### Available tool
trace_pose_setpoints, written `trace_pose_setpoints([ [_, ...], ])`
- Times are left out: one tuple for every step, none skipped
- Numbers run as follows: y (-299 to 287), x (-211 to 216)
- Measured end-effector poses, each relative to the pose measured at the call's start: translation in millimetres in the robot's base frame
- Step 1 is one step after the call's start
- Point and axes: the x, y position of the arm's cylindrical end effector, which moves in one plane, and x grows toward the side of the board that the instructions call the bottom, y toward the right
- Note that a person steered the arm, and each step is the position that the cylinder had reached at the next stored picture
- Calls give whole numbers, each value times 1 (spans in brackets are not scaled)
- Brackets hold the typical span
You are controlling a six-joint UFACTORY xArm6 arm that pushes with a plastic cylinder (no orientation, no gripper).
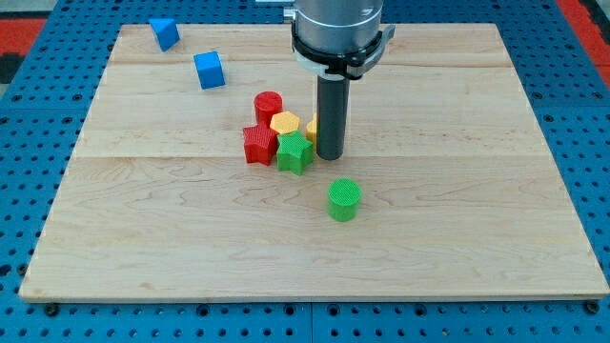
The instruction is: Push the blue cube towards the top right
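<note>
The blue cube (209, 70) sits near the view's top left on the wooden board (457, 219). A second blue block (164, 33), wedge-like, lies further up and left. My tip (330, 155) rests on the board at the right side of a cluster in the middle: a red cylinder (269, 105), a yellow hexagonal block (284, 123), a red star block (258, 145) and a green star block (294, 152). A yellow block (312, 128) is partly hidden behind the rod. The tip is far right of and below the blue cube.
A green cylinder (344, 200) stands alone below and right of my tip. The board lies on a blue perforated table (38, 105). The arm's body (339, 33) hangs over the board's top middle.
</note>
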Motion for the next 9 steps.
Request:
trace_pose_setpoints([
  [5, 0],
  [12, 0],
  [21, 0],
  [29, 0],
  [36, 0],
  [44, 0],
  [51, 0],
  [58, 0],
  [65, 0],
])
